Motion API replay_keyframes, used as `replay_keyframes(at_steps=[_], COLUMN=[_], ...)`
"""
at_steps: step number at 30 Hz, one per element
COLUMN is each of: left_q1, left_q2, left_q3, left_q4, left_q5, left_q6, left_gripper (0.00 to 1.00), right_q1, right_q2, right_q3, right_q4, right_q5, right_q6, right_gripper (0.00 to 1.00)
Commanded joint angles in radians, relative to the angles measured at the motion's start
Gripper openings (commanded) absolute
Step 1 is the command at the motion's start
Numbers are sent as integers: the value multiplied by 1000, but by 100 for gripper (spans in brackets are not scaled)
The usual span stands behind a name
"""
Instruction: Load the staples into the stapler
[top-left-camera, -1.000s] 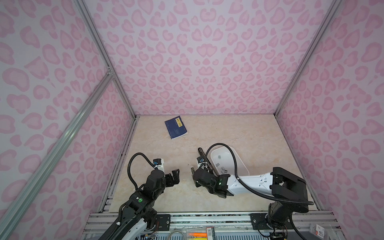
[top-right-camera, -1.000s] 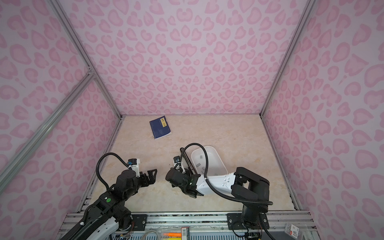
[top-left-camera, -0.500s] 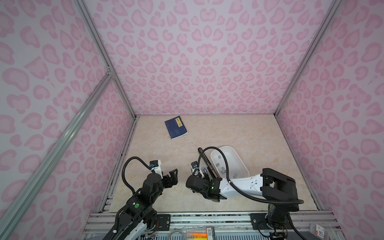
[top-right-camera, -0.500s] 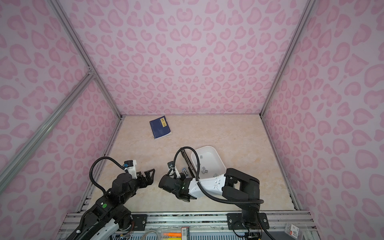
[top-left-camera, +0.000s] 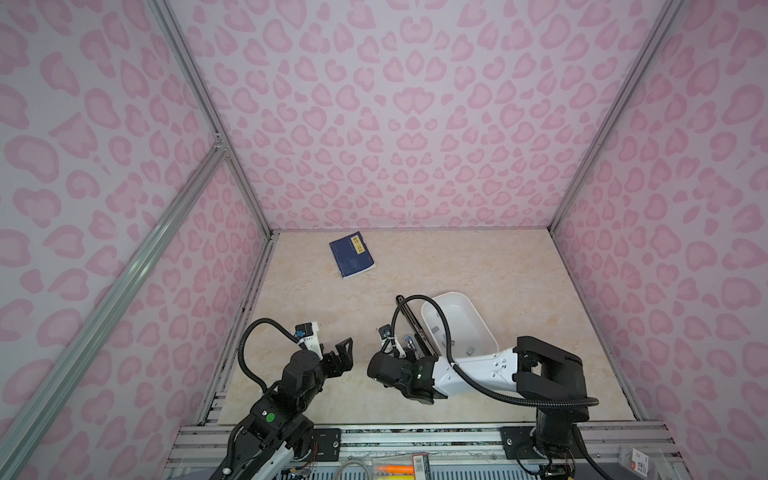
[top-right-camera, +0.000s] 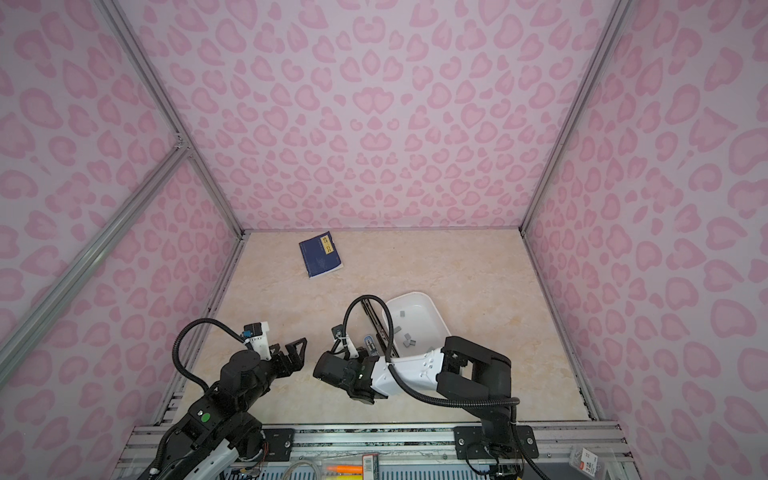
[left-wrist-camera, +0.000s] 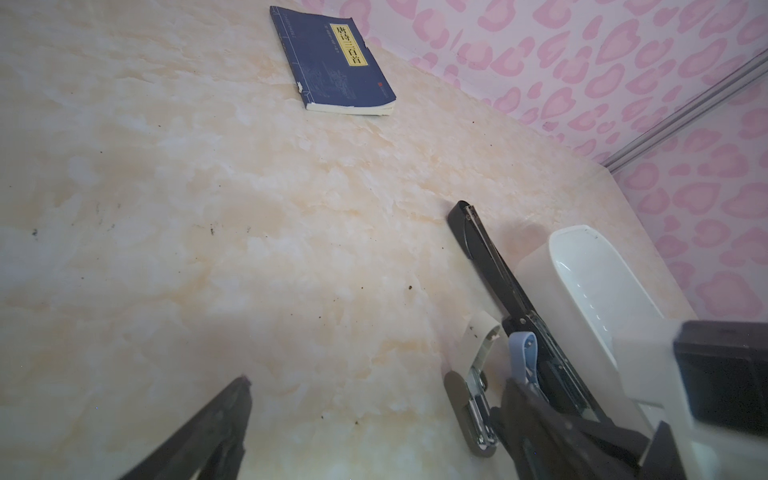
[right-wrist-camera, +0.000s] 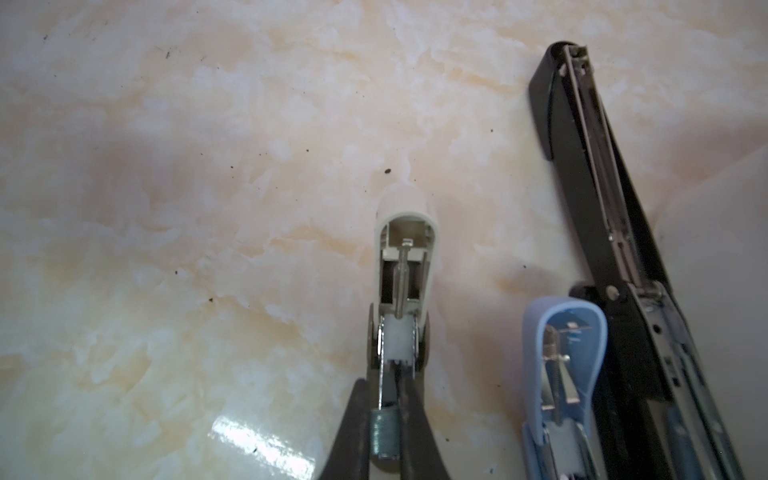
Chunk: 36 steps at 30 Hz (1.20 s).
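the right end effector (right-wrist-camera: 384, 399), pinching a strip of staples (right-wrist-camera: 384, 432), had slid toward the near edge of the tabletop (top-left-camera: 436, 266) over the open white stapler (right-wrist-camera: 405, 257), the spread left end effector (top-left-camera: 343, 355) hovering beside, so loading looked close.

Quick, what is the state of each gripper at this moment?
Left gripper: open, holding nothing.
Right gripper: closed on a block of staples.

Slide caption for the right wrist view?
The right gripper holds staples at the open white stapler, beside a blue stapler and black stapler.
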Motion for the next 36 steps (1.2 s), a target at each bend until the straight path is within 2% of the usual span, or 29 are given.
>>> replay_keyframes(at_steps=[1, 36], left_q1=[0, 0], left_q2=[-1, -13], left_q3=[-3, -7], left_q4=[6, 7], left_q5=[-11, -5], left_q6=[-2, -2], left_gripper=[95, 94], right_q1=[2, 2], right_q2=[15, 49], right_q3=[6, 21], right_q4=[-19, -41], right_q5=[28, 46], right_q6=[-4, 7], right_gripper=[8, 7])
